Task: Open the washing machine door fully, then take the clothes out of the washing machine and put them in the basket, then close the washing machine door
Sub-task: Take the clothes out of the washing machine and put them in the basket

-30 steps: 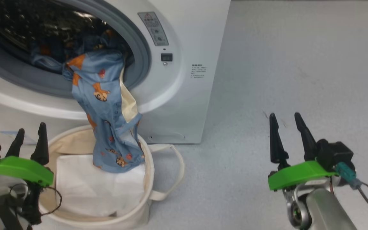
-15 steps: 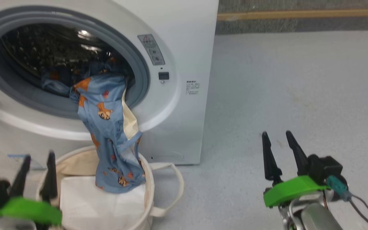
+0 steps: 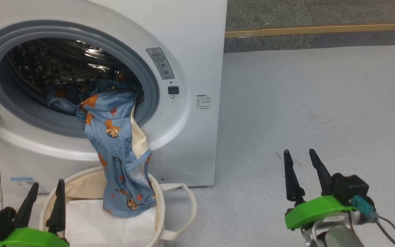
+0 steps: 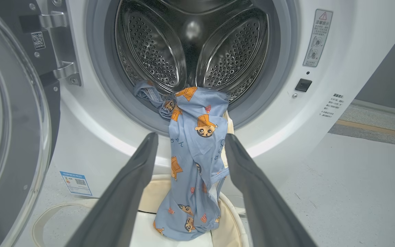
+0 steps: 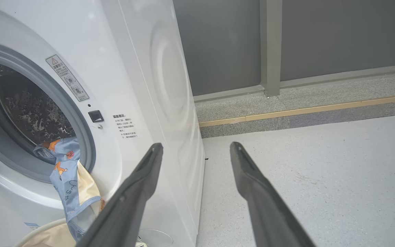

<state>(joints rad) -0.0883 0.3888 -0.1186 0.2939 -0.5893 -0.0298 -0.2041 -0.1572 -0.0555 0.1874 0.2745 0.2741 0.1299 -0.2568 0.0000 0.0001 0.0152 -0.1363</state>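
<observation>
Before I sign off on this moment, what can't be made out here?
Head view: how many clothes remain in the drum; shadow and the hanging garment hide them.
Head and left wrist views: the washing machine door, cut off at the left edge.
Head view: the basket bottom, under the white sheet.
The warning label text: too small.

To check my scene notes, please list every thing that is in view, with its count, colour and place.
washing machine: one, white, left, on the floor
washing machine door: one, black rim, clear glass, swung open, far left
drum: one, steel, inside washing machine
clothes: number unclear, light blue, orange figures; one piece hangs from drum into basket
basket: one, cream, before washing machine
sheet: one, white, in basket
floor: one, grey, right side
left gripper: one, dark fingers, green mount, open, lower left
right gripper: one, same colours, open, lower right
</observation>
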